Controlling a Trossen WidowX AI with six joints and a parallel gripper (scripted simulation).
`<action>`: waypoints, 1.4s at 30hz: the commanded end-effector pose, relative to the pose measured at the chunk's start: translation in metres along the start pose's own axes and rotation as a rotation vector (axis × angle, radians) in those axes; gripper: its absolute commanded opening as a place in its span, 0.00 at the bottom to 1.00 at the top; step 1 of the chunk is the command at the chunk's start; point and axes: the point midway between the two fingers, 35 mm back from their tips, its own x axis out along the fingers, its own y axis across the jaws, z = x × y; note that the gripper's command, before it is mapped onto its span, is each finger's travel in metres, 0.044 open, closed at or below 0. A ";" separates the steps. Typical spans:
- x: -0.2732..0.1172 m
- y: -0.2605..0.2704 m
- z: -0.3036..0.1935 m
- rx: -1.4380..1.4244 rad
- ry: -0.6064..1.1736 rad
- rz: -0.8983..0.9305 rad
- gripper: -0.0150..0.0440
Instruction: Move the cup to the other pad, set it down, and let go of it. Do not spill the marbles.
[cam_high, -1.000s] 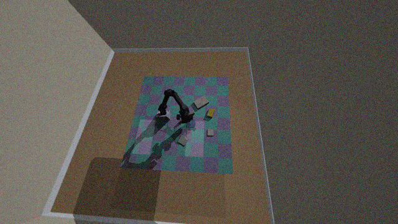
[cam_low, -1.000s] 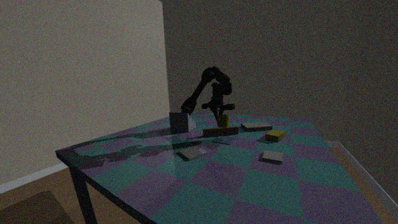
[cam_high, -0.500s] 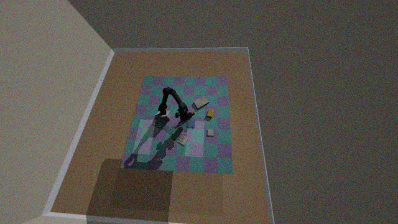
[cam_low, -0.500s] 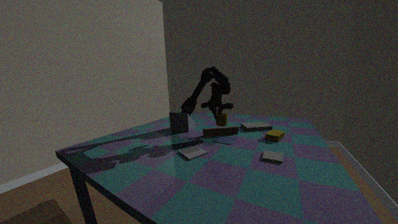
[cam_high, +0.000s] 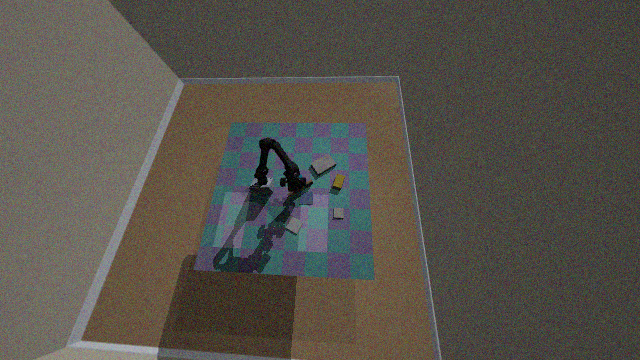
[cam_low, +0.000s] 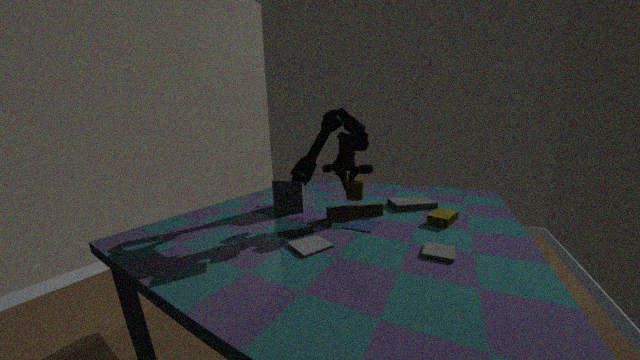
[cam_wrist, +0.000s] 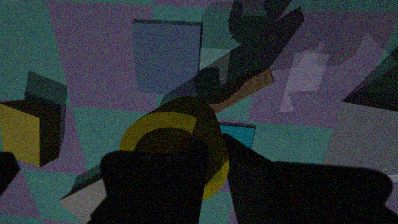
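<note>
The yellow cup (cam_low: 355, 191) (cam_wrist: 165, 119) is upright and off the table, behind the brown bar in the exterior view. My gripper (cam_low: 350, 179) (cam_wrist: 215, 137) is shut on its wall, with one finger over the cup's dark opening in the wrist view. No marbles can be made out inside. A flat blue pad (cam_high: 305, 199) (cam_low: 357, 229) (cam_wrist: 167, 57) lies on the near side of the bar. A cyan pad (cam_wrist: 241, 134) shows partly beside the cup in the wrist view, mostly hidden by a finger. The arm hides the cup in the top view.
The low brown bar (cam_low: 355, 212) (cam_wrist: 246, 92) stands between the cup and the blue pad. A yellow block (cam_high: 339, 181) (cam_low: 443, 216) (cam_wrist: 20, 135) lies to one side. Pale slabs (cam_high: 323, 164) (cam_low: 411, 202) (cam_high: 293, 225) (cam_low: 310, 245) (cam_high: 338, 213) (cam_low: 438, 251) lie around.
</note>
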 end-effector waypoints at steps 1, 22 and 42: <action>-0.001 -0.004 -0.009 0.001 0.003 0.004 0.25; -0.002 -0.024 -0.040 0.003 0.004 0.003 0.25; -0.003 -0.043 -0.070 0.004 0.006 0.002 0.25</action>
